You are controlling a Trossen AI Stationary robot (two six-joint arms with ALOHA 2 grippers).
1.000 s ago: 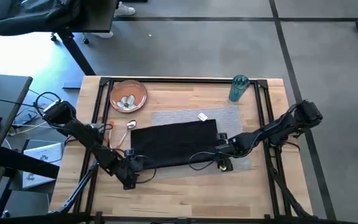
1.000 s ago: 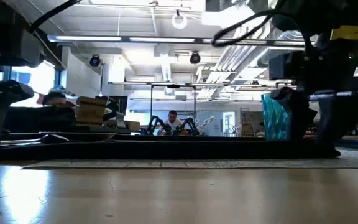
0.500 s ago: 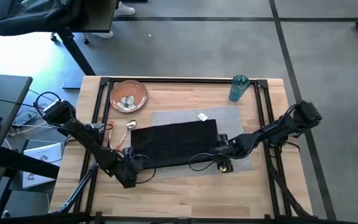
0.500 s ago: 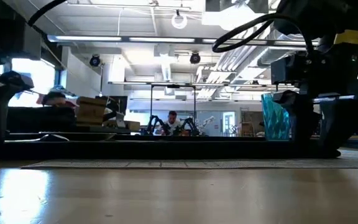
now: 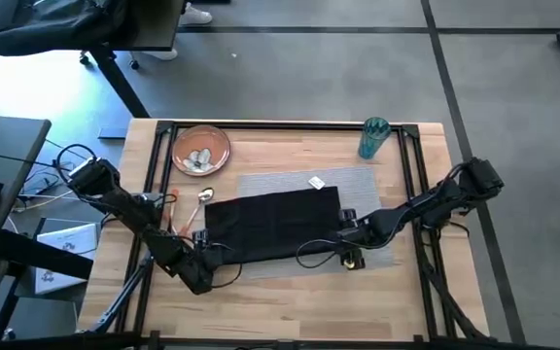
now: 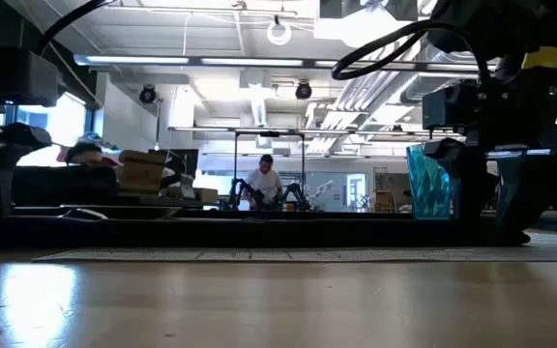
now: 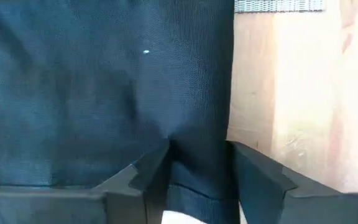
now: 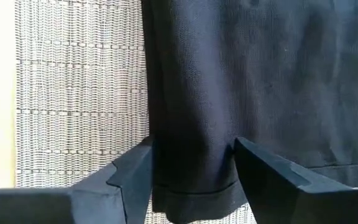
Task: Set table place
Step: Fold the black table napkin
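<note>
The left pincer (image 5: 214, 255) has crept slightly toward the near edge, still pinching the black woven napkin's (image 5: 272, 226) left corner; that soft rectangle lies spread over the grey mesh placemat (image 5: 356, 183) mid-tabletop (image 5: 290, 301). The right pincer (image 5: 346, 236) clamps its right corner.

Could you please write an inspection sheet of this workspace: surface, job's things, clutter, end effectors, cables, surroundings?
Surface: wooden table, black rail frame.
Job's things: black napkin spread over grey placemat; plate at far left corner holding small pieces; teal cup at far right; cutlery left of the napkin.
Clutter: small tag on placemat.
End effectors: left end effector and right end effector each pinch a near napkin corner.
Cables: loops along both arms.
Surroundings: person far behind.
</note>
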